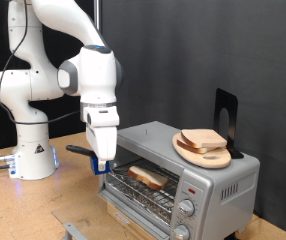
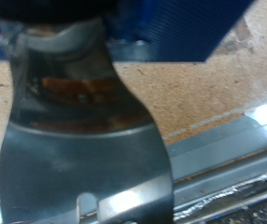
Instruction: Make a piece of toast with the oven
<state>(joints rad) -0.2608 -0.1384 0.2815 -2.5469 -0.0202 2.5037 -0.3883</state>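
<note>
The silver-grey oven (image 1: 208,178) stands on the wooden table at the exterior view's right, its front open. One piece of toast (image 1: 148,177), pale with a brown crust, lies on the wire rack (image 1: 143,195) inside. My gripper (image 1: 100,164), with blue fingertips, hangs pointing down at the oven's left front corner, holding a metal spatula by its black handle. In the wrist view a blurred grey metal part (image 2: 82,140) fills the middle, with blue fingertips (image 2: 185,28) above it and a shiny oven edge (image 2: 231,154) beside it. The toast is hidden in that view.
A round wooden plate (image 1: 190,153) with more bread slices (image 1: 204,140) sits on top of the oven, with a black metal stand (image 1: 226,112) behind it. The arm's white base (image 1: 31,150) stands at the exterior view's left. Two round knobs (image 1: 188,207) are on the oven's front right.
</note>
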